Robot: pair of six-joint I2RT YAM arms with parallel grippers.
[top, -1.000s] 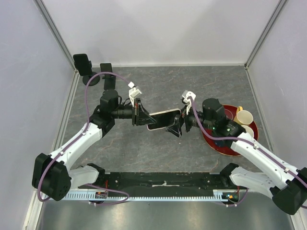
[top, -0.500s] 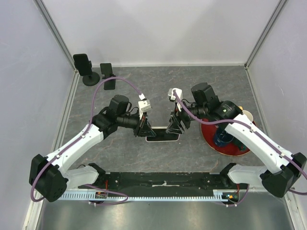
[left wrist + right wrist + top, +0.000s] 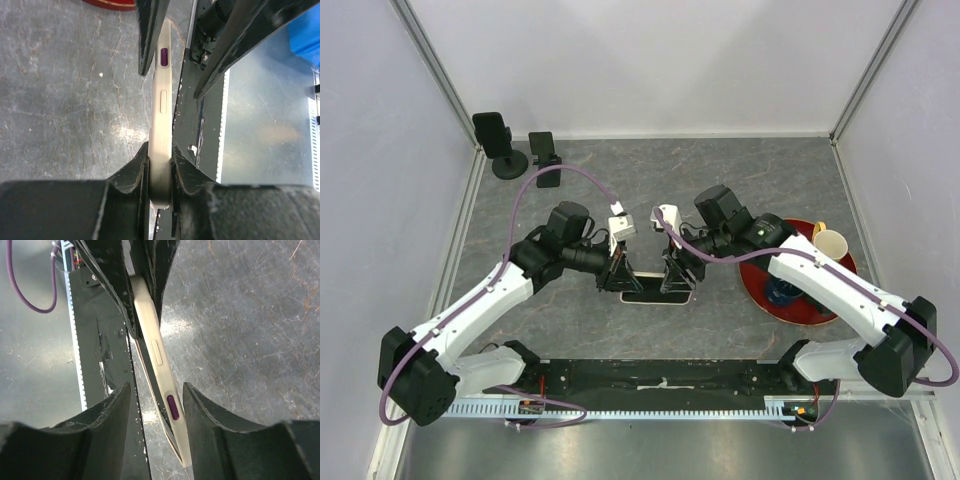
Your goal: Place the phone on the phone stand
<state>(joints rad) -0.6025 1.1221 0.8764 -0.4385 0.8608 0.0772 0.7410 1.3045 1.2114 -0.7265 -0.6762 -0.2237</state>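
Cream plastic runs down the middle of both wrist views: the phone [image 3: 161,132] is turned on edge, a slim pale case with a purple button [image 3: 163,56] and a long side key [image 3: 163,100] on its narrow side. The left wrist view shows the left jaws clamped on one end of it, the case squeezed between two black fingers [image 3: 131,172]. The right wrist view shows what the overhead cannot. The right jaws stand apart, their fingers [image 3: 107,412] either side of the other end, though whether one of them brushes the case is hard to tell.

From overhead the phone is a black rectangle with a pale rim, low between the two arms, at about 6 o'clock from the middle of the grey stone-patterned tabletop [image 3: 740,180]. Only that view takes in the phone stand [image 3: 493,133], black on a round base, in the far corner at 10 o'clock, well apart from the phone. A second stand [image 3: 544,150] is just beside it at its 4 o'clock. A red plate [image 3: 798,313] carrying a cup [image 3: 830,243] lies at 3 o'clock.
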